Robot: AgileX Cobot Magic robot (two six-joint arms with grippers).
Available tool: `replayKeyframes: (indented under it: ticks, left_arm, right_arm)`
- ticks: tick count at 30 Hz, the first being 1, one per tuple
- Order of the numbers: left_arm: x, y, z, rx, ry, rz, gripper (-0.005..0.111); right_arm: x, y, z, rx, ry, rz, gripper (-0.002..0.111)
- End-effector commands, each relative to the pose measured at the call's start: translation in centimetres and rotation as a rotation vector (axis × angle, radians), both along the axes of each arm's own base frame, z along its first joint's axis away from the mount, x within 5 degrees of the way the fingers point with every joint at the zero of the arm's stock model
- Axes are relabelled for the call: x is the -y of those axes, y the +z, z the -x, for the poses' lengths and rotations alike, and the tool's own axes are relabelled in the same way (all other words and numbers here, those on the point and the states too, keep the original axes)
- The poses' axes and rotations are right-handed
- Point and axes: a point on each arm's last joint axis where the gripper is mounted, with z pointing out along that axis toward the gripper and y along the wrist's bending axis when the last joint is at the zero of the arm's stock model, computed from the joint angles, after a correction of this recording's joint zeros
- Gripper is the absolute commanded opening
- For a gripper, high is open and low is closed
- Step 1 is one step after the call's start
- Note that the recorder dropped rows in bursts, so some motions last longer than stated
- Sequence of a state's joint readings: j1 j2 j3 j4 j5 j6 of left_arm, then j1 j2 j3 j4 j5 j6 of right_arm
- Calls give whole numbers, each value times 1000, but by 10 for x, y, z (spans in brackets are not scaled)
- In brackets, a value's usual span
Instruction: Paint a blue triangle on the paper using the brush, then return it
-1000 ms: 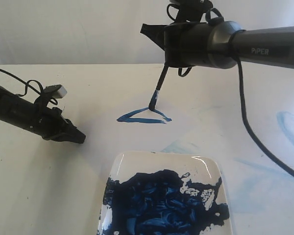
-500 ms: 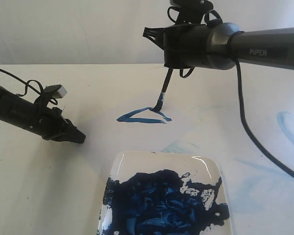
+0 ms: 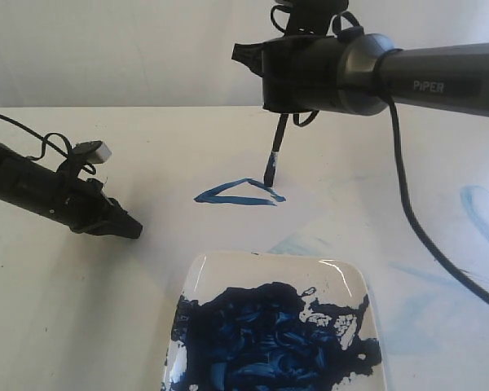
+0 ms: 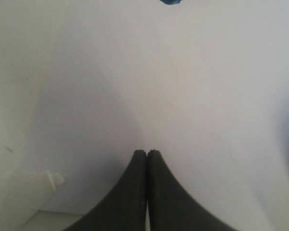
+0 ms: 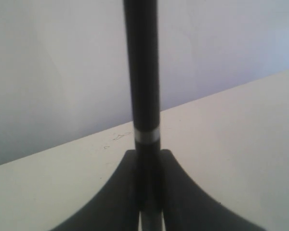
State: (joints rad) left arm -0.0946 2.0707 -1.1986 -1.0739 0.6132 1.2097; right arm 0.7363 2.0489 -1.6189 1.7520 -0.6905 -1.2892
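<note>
My right gripper (image 3: pixel 282 112) (image 5: pixel 148 153) is shut on the black handle of the brush (image 3: pixel 274 151) (image 5: pixel 141 72), just below its thin pale ring. The brush hangs almost upright. Its blue-stained tip is at the upper right side of the blue triangle (image 3: pixel 239 194), and I cannot tell whether it touches. The triangle is a small dark-blue outline on the pale paper (image 3: pixel 228 155) (image 4: pixel 183 86). My left gripper (image 3: pixel 129 229) (image 4: pixel 147 152) is shut and empty, low over the surface to the left of the triangle.
A white plate (image 3: pixel 342 273) smeared with thick dark-blue paint (image 3: pixel 269 334) sits at the front middle. Faint pale-blue smears (image 3: pixel 481 208) mark the table on the right. The right arm's black cable (image 3: pixel 416 220) hangs over the right side.
The brush tip has slid right along the triangle's top corner and the handle has come more upright. The right wrist shifted slightly left. The left arm has stayed still.
</note>
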Motion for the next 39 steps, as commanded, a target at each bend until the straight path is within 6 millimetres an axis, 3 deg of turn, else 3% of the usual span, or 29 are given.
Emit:
replayKeyframes:
  ticks: [1,12,39]
  left_arm:
    - [0,0,-1,1,3,0,0]
    - [0,0,-1,1,3,0,0]
    - [0,0,-1,0,2,1,0]
  right_arm:
    - [0,5,2,10,12,-16,0]
    - [3,5,2,13,-7,16,0]
    - [-13,6,19,21,-22,82,0]
